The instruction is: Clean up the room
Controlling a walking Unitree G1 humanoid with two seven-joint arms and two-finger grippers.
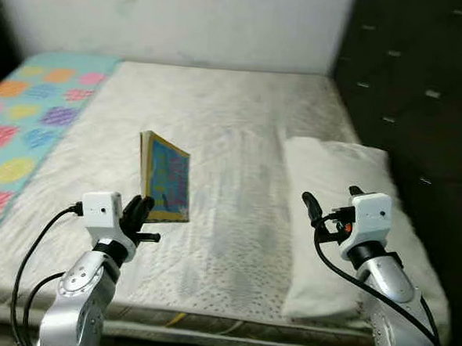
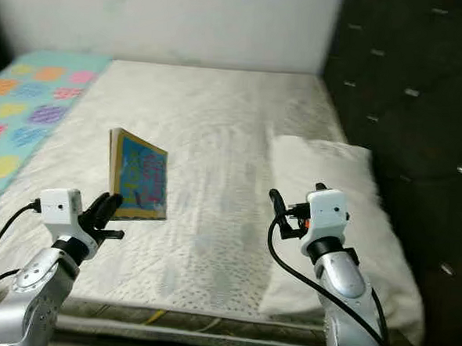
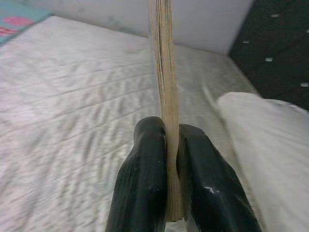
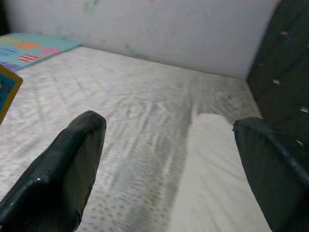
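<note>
Yellow-edged book [image 1: 166,178] with blue cover, cream quilted mattress [image 1: 218,125], white pillow [image 1: 334,218], turquoise blanket [image 1: 26,121] with multicoloured spots, dark tufted headboard [image 1: 416,98]

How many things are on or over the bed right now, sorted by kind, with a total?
Book, held upright over the mattress by the left gripper: 1
White pillow: 1
Patterned blanket: 1
Grippers, counting the open right gripper: 2
Total: 5
</note>
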